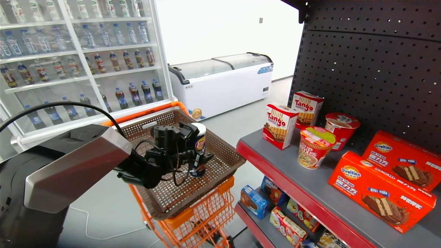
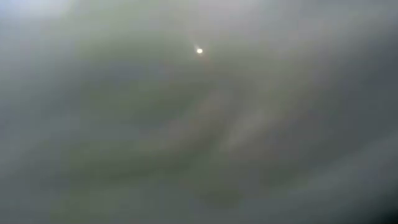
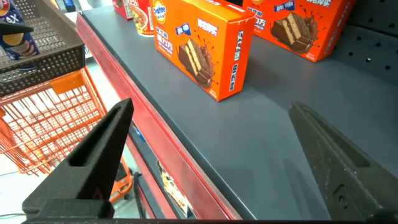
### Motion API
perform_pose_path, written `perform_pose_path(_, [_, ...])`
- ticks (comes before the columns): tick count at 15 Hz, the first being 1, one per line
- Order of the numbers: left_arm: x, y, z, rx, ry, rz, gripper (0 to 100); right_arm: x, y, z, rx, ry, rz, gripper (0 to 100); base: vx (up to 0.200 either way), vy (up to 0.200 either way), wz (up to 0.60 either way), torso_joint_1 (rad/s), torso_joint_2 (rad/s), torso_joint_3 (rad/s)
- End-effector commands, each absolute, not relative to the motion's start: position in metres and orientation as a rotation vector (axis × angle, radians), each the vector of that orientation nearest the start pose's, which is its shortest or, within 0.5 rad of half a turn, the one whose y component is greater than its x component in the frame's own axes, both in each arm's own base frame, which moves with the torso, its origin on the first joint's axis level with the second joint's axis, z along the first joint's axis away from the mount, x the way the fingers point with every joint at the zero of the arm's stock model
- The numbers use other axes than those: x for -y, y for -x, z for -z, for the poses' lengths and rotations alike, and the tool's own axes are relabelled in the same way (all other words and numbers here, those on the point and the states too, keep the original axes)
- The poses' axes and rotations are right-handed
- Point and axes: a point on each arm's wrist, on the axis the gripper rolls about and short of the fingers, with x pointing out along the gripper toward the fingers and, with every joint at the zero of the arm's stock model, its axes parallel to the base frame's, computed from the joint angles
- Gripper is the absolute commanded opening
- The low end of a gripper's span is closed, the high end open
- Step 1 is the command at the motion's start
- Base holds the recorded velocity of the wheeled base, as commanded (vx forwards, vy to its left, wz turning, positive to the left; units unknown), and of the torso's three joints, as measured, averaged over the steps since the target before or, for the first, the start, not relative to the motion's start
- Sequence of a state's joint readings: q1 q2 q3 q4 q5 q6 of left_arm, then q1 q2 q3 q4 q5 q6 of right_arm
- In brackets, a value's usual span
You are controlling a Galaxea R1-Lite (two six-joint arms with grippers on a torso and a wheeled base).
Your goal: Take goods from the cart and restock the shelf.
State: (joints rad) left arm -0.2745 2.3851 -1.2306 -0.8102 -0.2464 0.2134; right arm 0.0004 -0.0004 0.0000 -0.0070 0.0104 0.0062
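A dark blue chip can (image 1: 199, 144) with a white lid stands upright inside the brown mesh basket (image 1: 165, 198) on top of the orange cart (image 1: 203, 220). My left gripper (image 1: 199, 161) is just starting to close on the can's lower half from the side. My right gripper (image 3: 211, 168) stands open low over a bare stretch of the grey shelf board (image 3: 261, 137), nothing between its black fingers (image 3: 93, 168). The right wrist view also catches the chip can (image 3: 15, 37) in the basket (image 3: 43, 59) farther off.
On the shelf (image 1: 286, 172) stand two orange wafer-cake boxes (image 1: 379, 189), two cup noodles (image 1: 315, 146) and two red-and-white wafer boxes (image 1: 279, 125). A pegboard backs it. Snack packs fill the lower shelf (image 1: 286, 225). A drinks fridge (image 1: 69, 62) and chest freezer (image 1: 224, 82) stand behind the cart.
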Motion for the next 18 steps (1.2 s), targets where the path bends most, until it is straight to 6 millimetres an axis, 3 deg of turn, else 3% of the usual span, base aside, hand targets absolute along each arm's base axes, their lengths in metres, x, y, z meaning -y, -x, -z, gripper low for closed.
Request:
perform_pose_path(1, [0.13,-0.435,-0.042,-0.292,-0.208,0.556,0,0.0,0.023,-0.076,0.008,-0.006,-0.012,100,0.0,0.0,0.0,0.0,0.0,0.0])
perform_pose_path(6, [0.128,-0.435,-0.043,-0.293,-0.208,0.545,0,0.0,0.023,-0.076,0.006,-0.006,-0.012,100,0.0,0.0,0.0,0.0,0.0,0.0])
perform_pose_path(8, [0.126,-0.437,-0.053,-0.27,-0.211,0.509,0,0.0,0.023,-0.076,0.008,-0.006,-0.012,100,0.0,0.0,0.0,0.0,0.0,0.0])
perform_pose_path(10, [0.127,-0.433,-0.088,-0.215,-0.218,0.431,0,0.0,0.023,-0.076,0.006,-0.006,-0.012,100,0.0,0.0,0.0,0.0,0.0,0.0])
perform_pose_path(11, [0.123,-0.427,-0.119,-0.169,-0.218,0.376,0,0.0,0.023,-0.076,0.006,-0.006,-0.012,100,0.0,0.0,0.0,0.0,0.0,0.0])
perform_pose_path(12, [0.118,-0.422,-0.132,-0.156,-0.22,0.361,0,0.0,0.023,-0.076,0.008,-0.006,-0.012,100,0.0,0.0,0.0,0.0,0.0,0.0])
perform_pose_path(13, [0.109,-0.405,-0.161,-0.156,-0.223,0.358,0,0.0,0.023,-0.076,0.008,-0.006,-0.012,100,0.0,0.0,0.0,0.0,0.0,0.0])
perform_pose_path(16, [0.079,-0.365,-0.221,-0.151,-0.19,0.309,0,0.0,0.023,-0.076,0.008,-0.006,-0.012,100,0.0,0.0,0.0,0.0,0.0,0.0])
perform_pose_path(18, [0.057,-0.334,-0.248,-0.129,-0.171,0.302,0,0.0,0.023,-0.076,0.008,-0.006,-0.012,100,0.0,0.0,0.0,0.0,0.0,0.0])
